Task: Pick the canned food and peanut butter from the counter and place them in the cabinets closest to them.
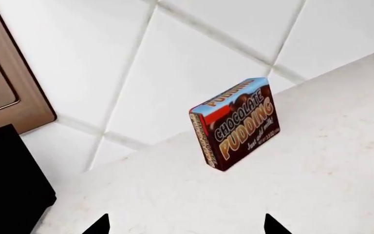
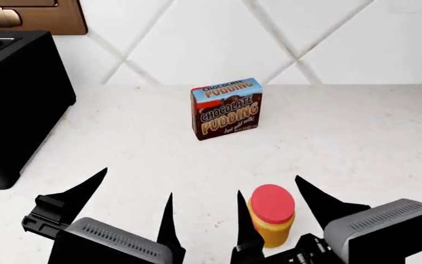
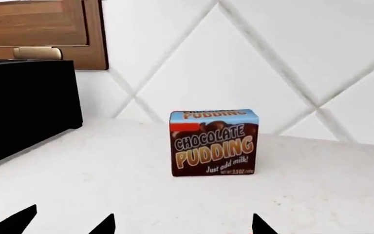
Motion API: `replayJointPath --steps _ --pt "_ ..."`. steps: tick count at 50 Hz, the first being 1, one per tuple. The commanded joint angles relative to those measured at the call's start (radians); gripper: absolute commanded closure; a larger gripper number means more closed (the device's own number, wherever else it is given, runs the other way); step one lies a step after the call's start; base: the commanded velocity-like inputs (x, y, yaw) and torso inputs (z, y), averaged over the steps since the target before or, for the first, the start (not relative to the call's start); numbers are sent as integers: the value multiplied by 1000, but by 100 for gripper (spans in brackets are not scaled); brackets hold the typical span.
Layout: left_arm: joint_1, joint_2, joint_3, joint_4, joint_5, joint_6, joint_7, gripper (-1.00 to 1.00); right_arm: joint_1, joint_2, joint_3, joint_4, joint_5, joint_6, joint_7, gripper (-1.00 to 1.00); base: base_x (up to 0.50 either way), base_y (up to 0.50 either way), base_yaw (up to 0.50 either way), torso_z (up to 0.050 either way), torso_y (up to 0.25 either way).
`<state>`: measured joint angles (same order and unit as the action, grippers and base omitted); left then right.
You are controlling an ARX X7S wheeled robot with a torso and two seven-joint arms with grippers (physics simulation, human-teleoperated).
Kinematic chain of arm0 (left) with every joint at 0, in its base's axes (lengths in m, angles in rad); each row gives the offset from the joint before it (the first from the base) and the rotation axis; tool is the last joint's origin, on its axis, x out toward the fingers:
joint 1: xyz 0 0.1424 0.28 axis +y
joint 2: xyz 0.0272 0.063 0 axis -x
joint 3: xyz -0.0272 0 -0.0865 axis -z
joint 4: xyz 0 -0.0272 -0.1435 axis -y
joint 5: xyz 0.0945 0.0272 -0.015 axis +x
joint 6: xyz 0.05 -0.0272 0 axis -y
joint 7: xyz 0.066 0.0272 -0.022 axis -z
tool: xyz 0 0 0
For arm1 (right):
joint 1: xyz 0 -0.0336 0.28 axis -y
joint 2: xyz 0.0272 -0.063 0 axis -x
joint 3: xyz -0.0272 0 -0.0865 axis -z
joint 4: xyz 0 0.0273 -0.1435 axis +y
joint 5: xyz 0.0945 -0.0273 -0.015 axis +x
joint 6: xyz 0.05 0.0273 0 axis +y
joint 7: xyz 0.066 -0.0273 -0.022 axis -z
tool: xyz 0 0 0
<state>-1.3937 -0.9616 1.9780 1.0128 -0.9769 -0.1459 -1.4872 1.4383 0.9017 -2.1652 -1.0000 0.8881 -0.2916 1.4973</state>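
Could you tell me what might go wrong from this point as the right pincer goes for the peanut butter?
The peanut butter stands between the open right pincer fingers, not yet gripped; an off-centre close could tip the small jar. The left pincer hovers close beside it and might clash. The chocolate pudding box stands upright beyond and could be knocked over on overshoot.

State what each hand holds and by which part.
Nothing is held. The right hand stands open around the peanut butter, fingers apart from it; the left hand is open and empty.

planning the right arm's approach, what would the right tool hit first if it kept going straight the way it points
The peanut butter: it already stands between the open fingers of the right tool. Beyond it, likely the chocolate pudding box, though depth is unclear.
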Motion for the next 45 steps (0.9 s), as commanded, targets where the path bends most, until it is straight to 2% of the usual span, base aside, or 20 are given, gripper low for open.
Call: replayJointPath --steps 1,45 --pt "-1 2 -4 5 -5 -6 -4 -100 8 21 11 43 32 -16 -36 -100 0 0 0 0 0" --pt "10 -3 -16 4 -2 -7 2 -100 -25 39 28 145 117 -48 -127 -100 0 0 0 0 0"
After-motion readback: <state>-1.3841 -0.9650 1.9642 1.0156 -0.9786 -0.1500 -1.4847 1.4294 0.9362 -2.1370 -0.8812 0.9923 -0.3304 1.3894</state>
